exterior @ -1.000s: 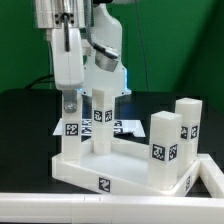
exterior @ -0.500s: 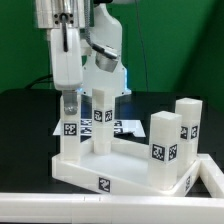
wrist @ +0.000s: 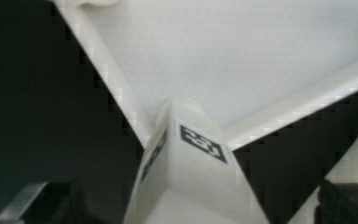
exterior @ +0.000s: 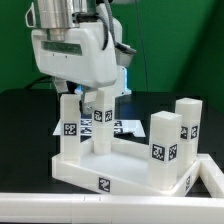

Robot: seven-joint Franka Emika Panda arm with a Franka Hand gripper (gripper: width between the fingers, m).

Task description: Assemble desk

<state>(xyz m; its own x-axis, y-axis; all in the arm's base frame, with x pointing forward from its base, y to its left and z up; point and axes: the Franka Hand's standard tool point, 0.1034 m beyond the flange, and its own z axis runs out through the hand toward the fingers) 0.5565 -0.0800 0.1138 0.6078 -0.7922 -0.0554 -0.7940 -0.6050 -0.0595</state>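
The white desk top [exterior: 120, 172] lies upside down with four white tagged legs standing on it. My gripper [exterior: 77, 98] is over the front leg on the exterior view's left [exterior: 70, 130], its fingers on either side of the leg's top. In the wrist view that leg [wrist: 197, 160] runs up between my dark fingertips [wrist: 43, 205], with dark gaps on both sides, so the jaws stand open around it. A second leg [exterior: 101, 122] stands just behind. Two more legs [exterior: 166, 148] [exterior: 188, 122] stand on the exterior view's right.
The marker board [exterior: 128, 127] lies flat on the black table behind the desk. A white rail [exterior: 60, 205] runs along the front edge. The robot arm's body [exterior: 80, 45] fills the upper left of the exterior view.
My hand has turned about its vertical axis over the left front leg, from edge-on partway to broadside. The legs and the desk top have not moved.
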